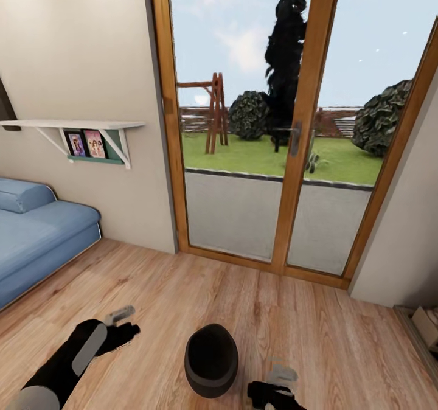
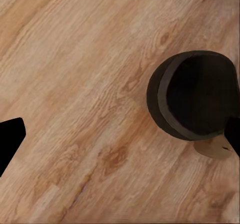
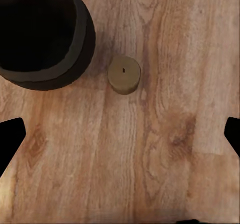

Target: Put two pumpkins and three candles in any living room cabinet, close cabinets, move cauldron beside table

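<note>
The black cauldron point(image 1: 211, 360) stands upright on the wood floor between my two arms, its dark mouth facing up. One beige candle point(image 3: 124, 74) with a tiny wick stands on the floor just beside the cauldron point(image 3: 42, 34), a small gap apart. The left wrist view shows the cauldron point(image 2: 195, 94) with an edge of the candle point(image 2: 216, 147) peeking out behind it. My left gripper point(image 1: 120, 323) hovers over bare floor left of the cauldron, open and empty point(image 2: 122, 139). My right gripper point(image 1: 277, 382) hangs right of the cauldron above the candle, open and empty point(image 3: 121, 139).
A wood-framed glass door point(image 1: 292, 130) to the garden fills the wall ahead. A blue sofa point(image 1: 36, 239) stands at the left under a white wall shelf point(image 1: 79, 125) with photos. A low unit with boxes point(image 1: 426, 328) sits at the right edge.
</note>
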Available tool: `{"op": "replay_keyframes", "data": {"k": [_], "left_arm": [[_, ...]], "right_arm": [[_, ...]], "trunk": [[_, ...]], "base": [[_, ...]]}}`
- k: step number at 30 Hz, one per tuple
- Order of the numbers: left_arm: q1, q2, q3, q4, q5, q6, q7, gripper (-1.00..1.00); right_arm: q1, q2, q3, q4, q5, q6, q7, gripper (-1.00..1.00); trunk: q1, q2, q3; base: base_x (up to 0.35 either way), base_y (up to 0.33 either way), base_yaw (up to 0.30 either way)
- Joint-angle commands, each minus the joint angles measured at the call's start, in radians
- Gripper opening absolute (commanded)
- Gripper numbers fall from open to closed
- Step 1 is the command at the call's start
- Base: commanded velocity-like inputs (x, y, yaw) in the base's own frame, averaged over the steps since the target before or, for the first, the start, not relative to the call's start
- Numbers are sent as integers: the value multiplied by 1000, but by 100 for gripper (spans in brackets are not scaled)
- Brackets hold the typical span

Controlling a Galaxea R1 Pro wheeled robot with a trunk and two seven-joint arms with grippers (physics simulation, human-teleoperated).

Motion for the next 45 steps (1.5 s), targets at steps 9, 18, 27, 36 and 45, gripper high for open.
{"op": "replay_keyframes", "data": {"k": [9,18,27,36,45], "left_arm": [[0,13,10,-66,12,66,93,100],[0,14,9,-73,11,102,155,100],[0,10,7,-74,14,107,154,100],[0,10,7,-73,17,107,155,100],[0,14,8,-73,22,115,154,100]], "right_arm": [[-171,-12,-145,-27,-10,269,-79,100],[-242,-10,-177,-31,3,337,-109,100],[-242,-16,-180,-28,-2,326,-105,100],[-245,-16,-176,55,3,265,-99,100],[-260,-11,-174,128,19,258,-81,100]], "trunk": [[35,-64,-30],[69,-127,-58],[104,-190,-86],[138,-253,-114],[173,-316,-142]], "base": [[0,0,0],[0,0,0],[0,0,0],[0,0,0],[0,0,0]]}}
